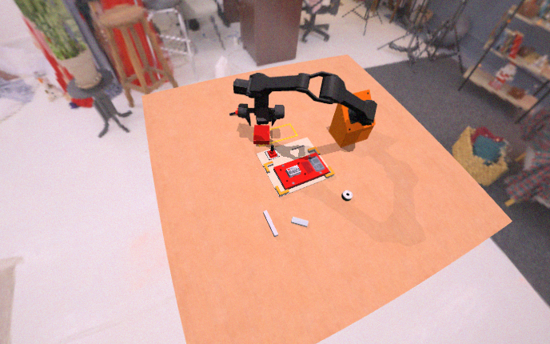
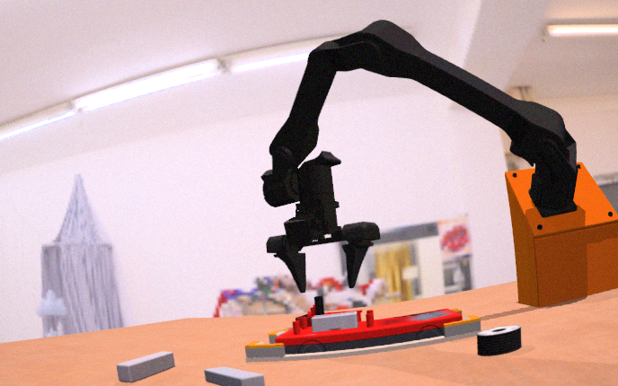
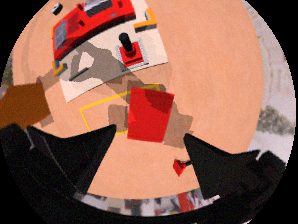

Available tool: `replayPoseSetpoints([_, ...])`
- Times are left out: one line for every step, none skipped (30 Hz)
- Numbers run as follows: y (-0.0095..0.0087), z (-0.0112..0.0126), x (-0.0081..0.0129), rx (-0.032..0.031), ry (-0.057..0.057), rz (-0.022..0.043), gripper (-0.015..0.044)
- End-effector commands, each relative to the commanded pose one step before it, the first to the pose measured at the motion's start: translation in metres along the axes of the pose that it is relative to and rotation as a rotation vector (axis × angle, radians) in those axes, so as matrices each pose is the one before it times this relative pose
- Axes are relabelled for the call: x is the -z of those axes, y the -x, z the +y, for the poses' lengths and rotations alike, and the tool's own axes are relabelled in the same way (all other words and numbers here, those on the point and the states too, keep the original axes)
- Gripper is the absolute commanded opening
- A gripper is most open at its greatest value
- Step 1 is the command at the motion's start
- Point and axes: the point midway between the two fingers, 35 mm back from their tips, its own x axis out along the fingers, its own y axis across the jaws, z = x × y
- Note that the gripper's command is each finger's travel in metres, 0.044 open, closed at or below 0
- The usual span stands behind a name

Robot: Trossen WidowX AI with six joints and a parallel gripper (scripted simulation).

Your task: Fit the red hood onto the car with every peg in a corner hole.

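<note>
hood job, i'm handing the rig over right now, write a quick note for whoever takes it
Gripper: open, holding nothing, pointing down and hanging above the hood, not touching it.
Hood: red shell lying on the table beside the yellow outline, just beyond the jig. In the wrist view it sits between the two fingers, a little nearer the left one.
Chassis: in the jig, engine block in place, pegs standing uncovered.
Done: approach over the hood only.
Left: lower, close on the hood, lift, carry it to the chassis, seat every corner hole on a peg until flat, release, withdraw without touching anything.
</note>
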Motion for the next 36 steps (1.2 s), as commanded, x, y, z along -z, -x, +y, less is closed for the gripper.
replayPoseSetpoints([-0.00534, 0.00080, -0.00048, -0.00164, -0.0056, -0.00599, 0.0440])
replayPoseSetpoints([-0.00099, -0.00001, -0.00002, -0.00001, 0.0000, -0.00003, 0.0440])
replayPoseSetpoints([-0.00099, 0.00000, -0.00002, -0.00001, 0.0000, -0.00004, 0.0440])
replayPoseSetpoints([-0.00099, 0.00000, -0.00002, -0.00001, 0.0000, -0.00004, 0.0440])
replayPoseSetpoints([-0.00098, 0.00001, -0.00002, -0.00001, 0.0000, -0.00004, 0.0440])
replayPoseSetpoints([-0.00098, 0.00001, -0.00002, -0.00001, 0.0000, -0.00004, 0.0440])
replayPoseSetpoints([-0.00098, 0.00001, -0.00002, -0.00001, 0.0000, -0.00004, 0.0440])
replayPoseSetpoints([-0.00098, 0.00002, -0.00002, -0.00002, 0.0000, -0.00005, 0.0440])
replayPoseSetpoints([-0.00098, 0.00002, -0.00002, -0.00002, 0.0000, -0.00005, 0.0440])
replayPoseSetpoints([-0.00098, 0.00008, -0.00004, -0.00002, 0.0000, -0.00005, 0.0440])
replayPoseSetpoints([-0.00098, 0.00008, -0.00004, -0.00002, 0.0000, -0.00005, 0.0440])
replayPoseSetpoints([-0.00098, 0.00008, -0.00004, -0.00002, 0.0000, -0.00006, 0.0440])
replayPoseSetpoints([-0.00098, 0.00009, -0.00004, -0.00003, 0.0000, -0.00006, 0.0440])
replayPoseSetpoints([-0.00098, 0.00009, -0.00004, -0.00003, 0.0000, -0.00006, 0.0440])
replayPoseSetpoints([-0.00098, 0.00009, -0.00004, -0.00003, 0.0000, -0.00006, 0.0440])
replayPoseSetpoints([-0.00098, 0.00009, -0.00004, -0.00003, 0.0000, -0.00006, 0.0440])
replayPoseSetpoints([-0.00098, 0.00009, -0.00004, -0.00003, 0.0000, -0.00007, 0.0440])
replayPoseSetpoints([-0.00098, 0.00009, -0.00004, -0.00003, 0.0000, -0.00007, 0.0440])
replayPoseSetpoints([-0.00098, 0.00009, -0.00004, -0.00004, 0.0000, -0.00007, 0.0440])
replayPoseSetpoints([-0.00098, 0.00009, -0.00004, -0.00004, 0.0000, -0.00007, 0.0440])
replayPoseSetpoints([-0.00097, 0.00009, -0.00005, -0.00004, 0.0000, -0.00007, 0.0440])
replayPoseSetpoints([-0.00097, 0.00009, -0.00005, -0.00004, 0.0000, -0.00008, 0.0440])
replayPoseSetpoints([-0.00097, 0.00010, -0.00005, -0.00004, 0.0000, -0.00008, 0.0440])
replayPoseSetpoints([-0.00097, 0.00009, -0.00005, -0.00004, 0.0000, -0.00008, 0.0440])
replayPoseSetpoints([-0.00097, 0.00009, -0.00005, -0.00004, 0.0000, -0.00008, 0.0440])
replayPoseSetpoints([-0.00097, 0.00009, -0.00005, -0.00005, 0.0000, -0.00008, 0.0440])
replayPoseSetpoints([-0.00097, 0.00008, -0.00005, -0.00005, 0.0000, -0.00009, 0.0440])
replayPoseSetpoints([-0.00097, 0.00009, -0.00005, -0.00005, 0.0000, -0.00009, 0.0440])
replayPoseSetpoints([-0.00097, 0.00009, -0.00005, -0.00005, 0.0000, -0.00009, 0.0440])
replayPoseSetpoints([-0.00097, 0.00009, -0.00005, -0.00005, 0.0000, -0.00009, 0.0440])
replayPoseSetpoints([-0.00097, 0.00010, -0.00005, -0.00006, 0.0000, -0.00009, 0.0440])
replayPoseSetpoints([-0.00097, 0.00010, -0.00005, -0.00006, 0.0000, -0.00010, 0.0440])
replayPoseSetpoints([-0.00096, 0.00010, -0.00005, -0.00006, 0.0000, -0.00010, 0.0440])
replayPoseSetpoints([-0.00096, 0.00010, -0.00005, -0.00006, 0.0000, -0.00010, 0.0440])
replayPoseSetpoints([-0.00096, 0.00011, -0.00005, -0.00006, 0.0000, -0.00010, 0.0440])
replayPoseSetpoints([-0.00077, 0.00009, -0.00004, -0.00005, 0.0000, -0.00008, 0.0440])
